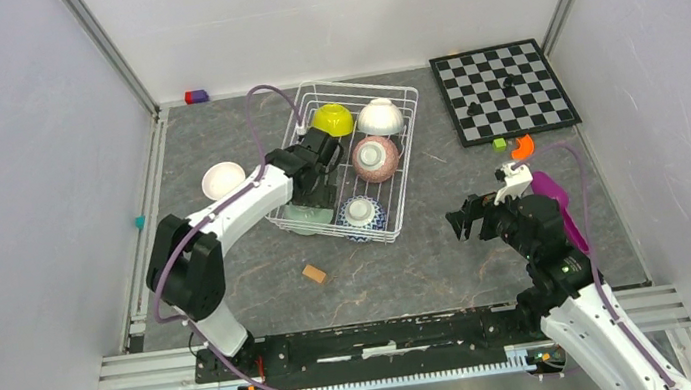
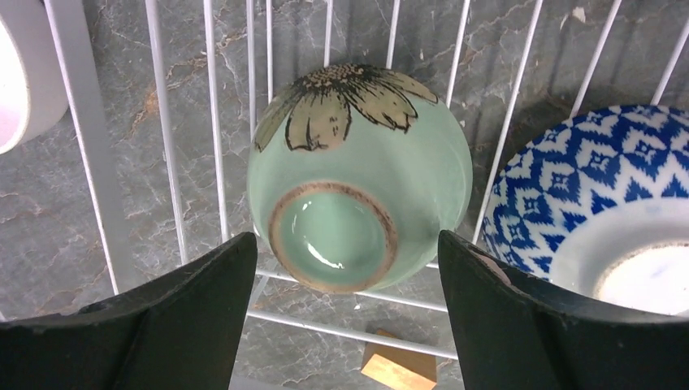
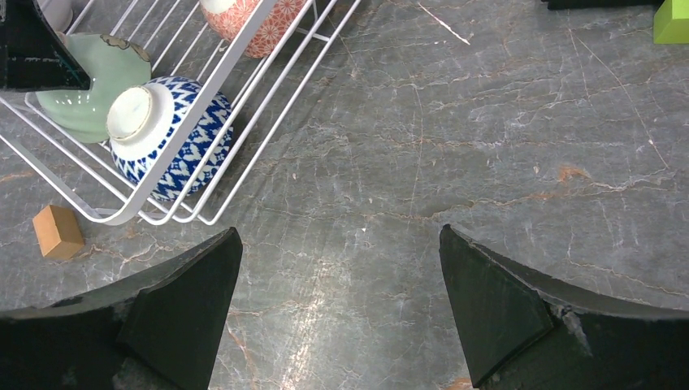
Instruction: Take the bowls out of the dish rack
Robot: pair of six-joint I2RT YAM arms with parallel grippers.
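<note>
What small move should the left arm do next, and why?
Probably lower the left tool and close it on the pale green bowl: its jaws stand open, framing this bowl, which lies in the dish rack.

We see the right tool (image 3: 337, 252) over the grey marbled counter (image 3: 455, 146), its 2 black fingers (image 3: 179, 317) spread wide with bare stone between them. At upper left is a corner of the white wire dish rack (image 3: 246, 42) holding 3 bowls: a blue-and-white bowl (image 3: 183, 142) with its foot turned toward us, a pale green bowl (image 3: 85, 93) just beside it and partly behind a black shape (image 3: 32, 41), and a pink patterned bowl (image 3: 264, 24) farther back. A small wooden block (image 3: 57, 231) lies just outside the rack's corner, and a green block (image 3: 673, 20) sits at the upper right edge.
</note>
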